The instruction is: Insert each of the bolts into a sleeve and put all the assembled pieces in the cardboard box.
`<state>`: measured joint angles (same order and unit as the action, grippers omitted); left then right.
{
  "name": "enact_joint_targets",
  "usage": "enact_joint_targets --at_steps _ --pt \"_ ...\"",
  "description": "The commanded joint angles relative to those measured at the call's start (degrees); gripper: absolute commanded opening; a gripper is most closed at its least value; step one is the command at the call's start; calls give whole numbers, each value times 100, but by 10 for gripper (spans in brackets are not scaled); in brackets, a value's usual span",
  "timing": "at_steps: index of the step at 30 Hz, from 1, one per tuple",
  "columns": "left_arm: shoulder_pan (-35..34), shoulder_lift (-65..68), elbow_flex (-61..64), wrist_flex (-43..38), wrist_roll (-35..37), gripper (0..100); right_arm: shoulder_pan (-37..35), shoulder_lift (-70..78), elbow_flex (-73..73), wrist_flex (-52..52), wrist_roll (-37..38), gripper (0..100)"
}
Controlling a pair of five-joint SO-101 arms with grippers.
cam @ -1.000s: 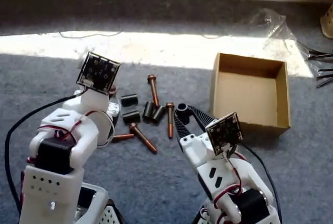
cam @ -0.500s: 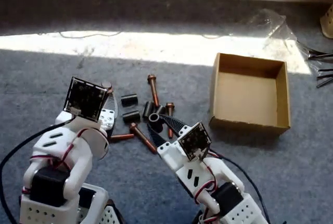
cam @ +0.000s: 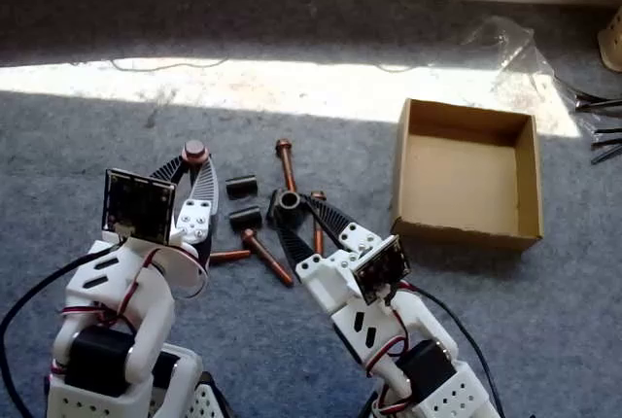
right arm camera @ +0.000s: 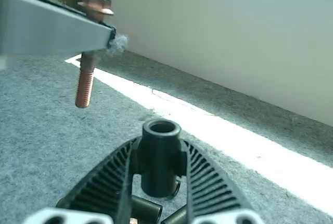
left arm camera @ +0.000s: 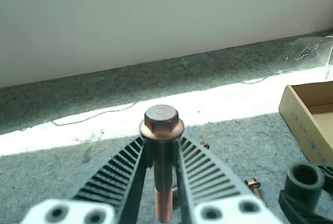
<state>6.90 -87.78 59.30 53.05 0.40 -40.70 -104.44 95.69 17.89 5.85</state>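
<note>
Poised for the joining — nothing packed yet.
The open brown cardboard box (cam: 471, 180) sits empty on the grey carpet (cam: 544, 321) beside the right arm. The left gripper (left arm camera: 162, 146) pinches a copper hex-flange bolt (left arm camera: 162, 127) head-up with its shank hanging free. The right gripper (right arm camera: 158, 156) clamps a black cylindrical sleeve (right arm camera: 158, 148) bore-up and apart from the bolt — likely so shank meets bore. Loose copper bolts (cam: 285, 167) and black sleeves (cam: 241, 186) lie below, apparently not in the way.

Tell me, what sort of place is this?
Likely an ordinary room rather than a factory: grey carpet, a plain wall close behind, a strip of sunlight and a box.
</note>
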Motion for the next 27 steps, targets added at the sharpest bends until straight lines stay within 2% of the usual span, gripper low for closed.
enact_joint_targets --at_steps 1,6,12,14,19,27 --pt "92 -119 13 -545 79 4 84 -75 382 -215 -62 5" --pt "110 -84 -4 -1081 88 4 92 -75 453 -215 -44 5" --pt "1024 136 -136 -1916 97 4 101 -75 585 -207 -26 5" --pt "1068 567 -374 -2004 132 4 101 -75 602 -198 -26 5" --pt "1086 1754 -1033 -1996 1073 4 101 -75 602 -198 -26 5" --pt "1086 1446 -1077 -2031 1925 4 330 -75 593 -207 -53 5"
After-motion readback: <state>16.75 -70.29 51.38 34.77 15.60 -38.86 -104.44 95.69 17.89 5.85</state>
